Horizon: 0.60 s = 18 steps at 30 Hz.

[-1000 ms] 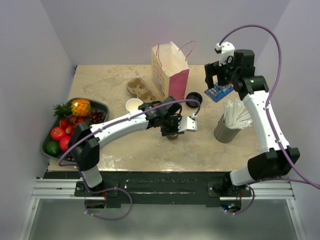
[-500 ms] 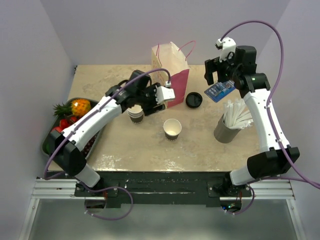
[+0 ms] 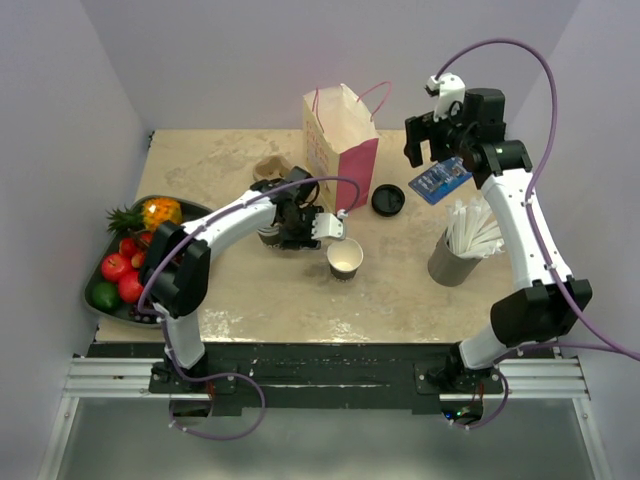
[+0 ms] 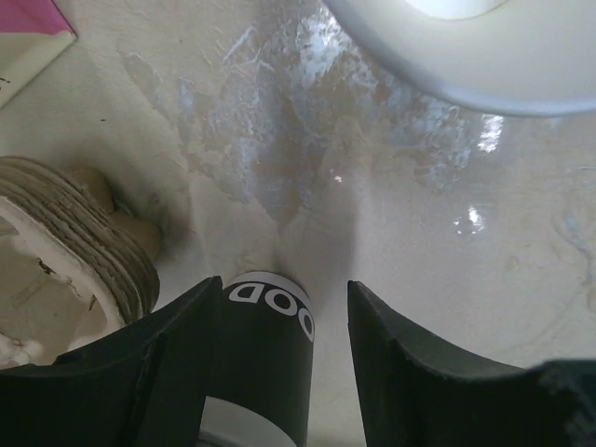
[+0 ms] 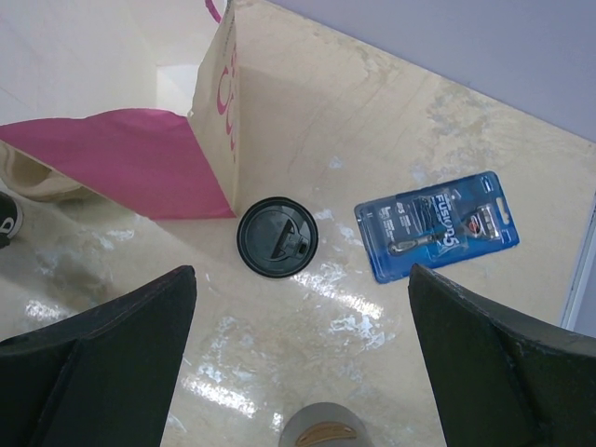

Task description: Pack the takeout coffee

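0 packed so far, I'd say: bag (image 3: pixel 345 150) stands ready; left gripper (image 4: pixel 285 286) loosely straddles the stacked cups (image 4: pixel 265 335), unclenched; right gripper (image 5: pixel 303 275) spread wide, empty; coffee cup (image 3: pixel 345 258) beside the stack, lidless; lid (image 5: pixel 277 237) apart.

The right tool (image 5: pixel 300 272) has its two dark fingers (image 5: pixel 102 345) spread wide, framing the lower corners of the view above a pale, glossy surface (image 5: pixel 354 121). Between them lies a round black lid (image 5: pixel 277 237), flat and on its own. Just beside the lid stands a paper bag (image 5: pixel 186 158), cream with a pink side panel. A blue razor pack (image 5: pixel 436 225) lies flat, near the lid but apart from it. A grey rounded rim (image 5: pixel 321 433) shows at the bottom edge.
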Available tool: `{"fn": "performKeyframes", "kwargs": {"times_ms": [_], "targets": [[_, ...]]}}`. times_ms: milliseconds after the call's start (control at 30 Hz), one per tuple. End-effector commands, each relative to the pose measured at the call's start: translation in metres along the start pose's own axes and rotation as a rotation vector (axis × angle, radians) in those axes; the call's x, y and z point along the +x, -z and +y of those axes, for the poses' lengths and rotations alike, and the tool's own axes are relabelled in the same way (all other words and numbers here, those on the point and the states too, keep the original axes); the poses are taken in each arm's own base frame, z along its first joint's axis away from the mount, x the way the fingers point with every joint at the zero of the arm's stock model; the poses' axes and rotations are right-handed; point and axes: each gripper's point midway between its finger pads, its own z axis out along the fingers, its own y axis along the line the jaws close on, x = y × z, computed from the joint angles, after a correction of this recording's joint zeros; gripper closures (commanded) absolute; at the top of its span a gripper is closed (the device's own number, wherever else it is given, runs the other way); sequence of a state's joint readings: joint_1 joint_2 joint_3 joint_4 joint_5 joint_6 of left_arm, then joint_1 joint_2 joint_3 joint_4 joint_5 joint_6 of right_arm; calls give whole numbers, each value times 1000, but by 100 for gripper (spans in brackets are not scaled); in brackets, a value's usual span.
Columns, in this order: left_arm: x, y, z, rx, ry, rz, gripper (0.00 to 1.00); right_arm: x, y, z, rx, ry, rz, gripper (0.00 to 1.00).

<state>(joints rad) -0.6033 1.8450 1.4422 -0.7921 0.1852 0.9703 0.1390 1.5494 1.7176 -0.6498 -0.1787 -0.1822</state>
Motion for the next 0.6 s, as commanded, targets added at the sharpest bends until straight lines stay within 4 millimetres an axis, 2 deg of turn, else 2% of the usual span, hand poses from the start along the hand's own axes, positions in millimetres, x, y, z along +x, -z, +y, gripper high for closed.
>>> {"fn": "performKeyframes", "kwargs": {"times_ms": [0,300,567], "targets": [[15,-3,19,-63,-106,89,40,-26,10,3,-15,6,-87,1],[50,-3,17,-85,-124,227,45,-22,7,3,-13,11,-79,1],[91,13,23,-116,-68,327,46,-22,4,3,-19,13,-74,1]]}}
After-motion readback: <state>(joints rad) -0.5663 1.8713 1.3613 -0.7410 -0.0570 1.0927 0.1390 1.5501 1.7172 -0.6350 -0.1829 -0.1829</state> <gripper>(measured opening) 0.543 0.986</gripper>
